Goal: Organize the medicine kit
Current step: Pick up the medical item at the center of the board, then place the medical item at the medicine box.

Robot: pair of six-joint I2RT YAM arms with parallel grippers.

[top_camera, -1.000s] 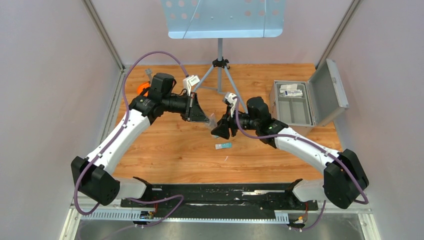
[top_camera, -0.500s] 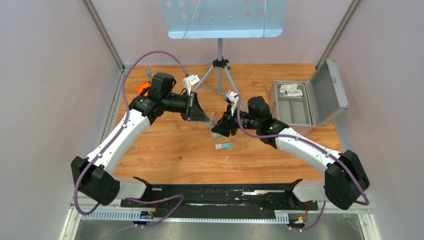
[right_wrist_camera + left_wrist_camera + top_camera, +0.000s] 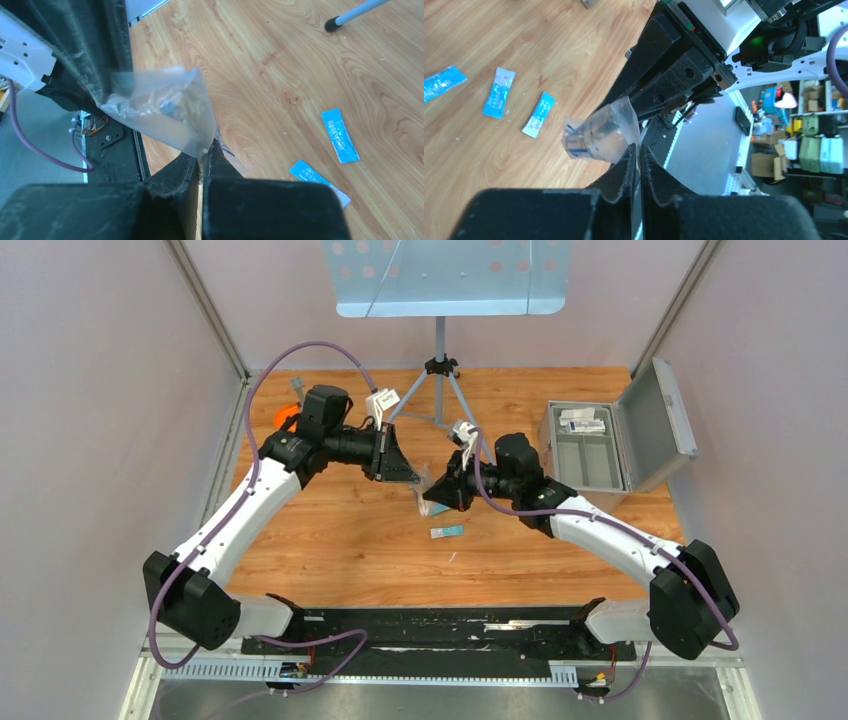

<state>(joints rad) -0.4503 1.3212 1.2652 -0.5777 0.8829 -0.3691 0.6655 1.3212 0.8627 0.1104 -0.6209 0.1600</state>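
- No text, brand or number is legible in any view.
- Blue sachets (image 3: 340, 135) on the bench: white lettering, too blurred to make out.
- Clear bag (image 3: 599, 135): blue print shows through it, unreadable.
- White boxes (image 3: 583, 420) in the case (image 3: 655, 425): dark label marks, too small to read.

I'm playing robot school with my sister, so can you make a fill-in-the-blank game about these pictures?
1. The left gripper and the right gripper pinch the same clear ____.
2. The lid of the medicine kit stands ____.
3. The small packets lying on the wooden table are coloured ____.

Missing words: bag; open; blue.
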